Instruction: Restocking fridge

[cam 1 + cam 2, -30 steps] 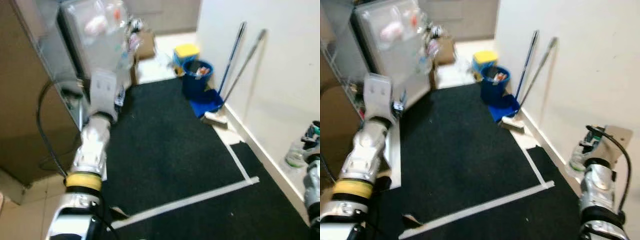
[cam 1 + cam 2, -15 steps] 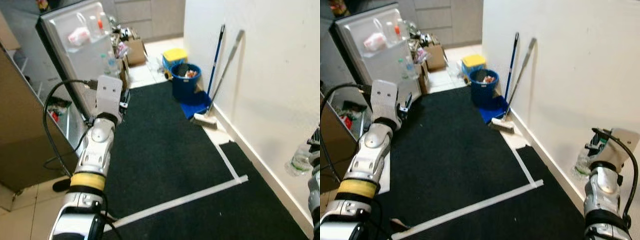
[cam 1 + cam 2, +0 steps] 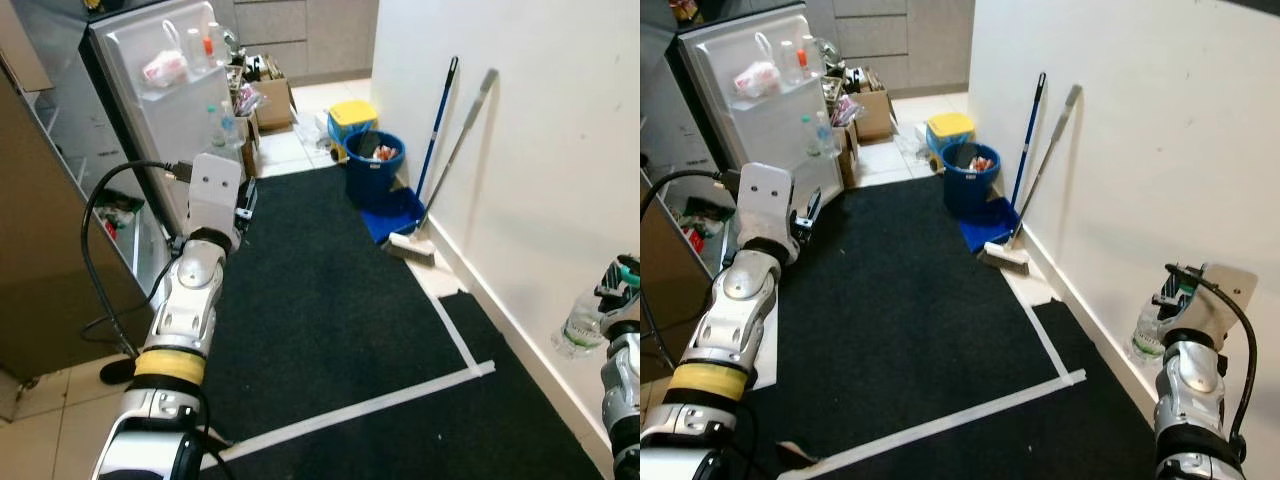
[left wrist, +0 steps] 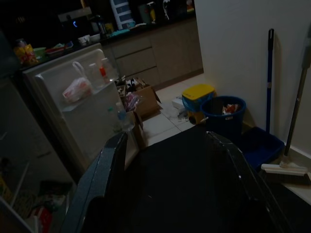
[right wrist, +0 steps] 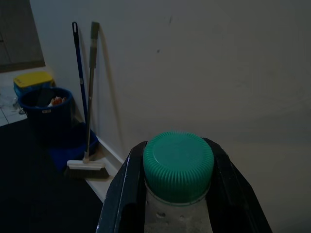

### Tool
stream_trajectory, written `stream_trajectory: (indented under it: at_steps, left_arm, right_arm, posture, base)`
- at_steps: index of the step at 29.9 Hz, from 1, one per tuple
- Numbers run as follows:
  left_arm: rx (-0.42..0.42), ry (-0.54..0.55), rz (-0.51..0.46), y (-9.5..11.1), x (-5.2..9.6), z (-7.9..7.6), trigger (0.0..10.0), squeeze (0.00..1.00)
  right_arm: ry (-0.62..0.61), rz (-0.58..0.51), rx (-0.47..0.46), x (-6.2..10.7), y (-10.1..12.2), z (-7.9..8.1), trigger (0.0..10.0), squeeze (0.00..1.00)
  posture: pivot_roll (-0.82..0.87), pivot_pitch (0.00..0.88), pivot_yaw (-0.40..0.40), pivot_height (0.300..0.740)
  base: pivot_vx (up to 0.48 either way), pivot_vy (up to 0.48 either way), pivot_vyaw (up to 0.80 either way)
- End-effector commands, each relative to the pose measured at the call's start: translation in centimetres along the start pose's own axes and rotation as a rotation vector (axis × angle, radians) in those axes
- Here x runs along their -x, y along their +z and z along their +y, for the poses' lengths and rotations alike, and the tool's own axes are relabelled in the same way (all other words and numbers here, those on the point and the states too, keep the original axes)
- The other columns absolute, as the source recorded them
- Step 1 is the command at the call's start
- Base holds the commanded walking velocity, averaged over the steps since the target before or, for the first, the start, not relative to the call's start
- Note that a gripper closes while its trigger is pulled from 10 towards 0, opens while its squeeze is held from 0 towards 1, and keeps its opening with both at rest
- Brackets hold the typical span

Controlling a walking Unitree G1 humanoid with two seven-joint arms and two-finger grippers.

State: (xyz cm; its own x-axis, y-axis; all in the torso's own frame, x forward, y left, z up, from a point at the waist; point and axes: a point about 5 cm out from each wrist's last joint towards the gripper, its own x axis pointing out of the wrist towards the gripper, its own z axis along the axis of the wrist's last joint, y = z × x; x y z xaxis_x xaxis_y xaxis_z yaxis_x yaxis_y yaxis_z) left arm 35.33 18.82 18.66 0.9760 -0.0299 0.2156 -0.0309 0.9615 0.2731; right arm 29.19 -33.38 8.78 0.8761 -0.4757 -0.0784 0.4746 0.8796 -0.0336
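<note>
A: So where's it at with the restocking? From where I'm standing the fridge (image 3: 70,130) is off on the left with its door (image 3: 165,75) swung open, bottles and a bag in the door shelf. The left gripper (image 4: 170,184) is raised toward it, fingers apart, nothing between them.

B: Yeah, looks like the carry stage to me. The black mat (image 3: 330,310) runs down the middle, the blue bucket (image 3: 374,165) and broom (image 3: 425,170) lean by the wall, and over on the right the right gripper (image 5: 175,194) is clamped on a clear bottle (image 3: 1148,330) with a green cap (image 5: 178,165).

A: So next it needs to turn left, close the gap to the fridge and find a free shelf spot?

B: I'd guess so. Compared to a second ago the whole view has swung and sharpened, so the robot's turning, not the stuff moving.
</note>
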Motion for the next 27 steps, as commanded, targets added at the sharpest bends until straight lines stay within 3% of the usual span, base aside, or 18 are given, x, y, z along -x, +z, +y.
stream_trajectory:
  at_steps: [1, 27]
  left_arm:
    - [0.013, -0.008, 0.001, -0.11, 0.08, -0.13, 10.0, 0.0]
    - [0.012, -0.006, 0.013, -0.54, 0.3, -0.1, 10.0, 0.0]
  right_arm:
    - [0.002, -0.019, 0.002, 0.02, 0.19, 0.04, 10.0, 0.0]
    - [0.034, -0.01, 0.036, 0.32, -0.43, 0.56, 10.0, 0.0]
  posture:
    - [0.05, 0.0, -0.009, 0.74]
    - [0.05, 0.0, -0.009, 0.74]
  base:
    - [0.398, 0.0, 0.0]
    - [0.399, 0.0, 0.0]
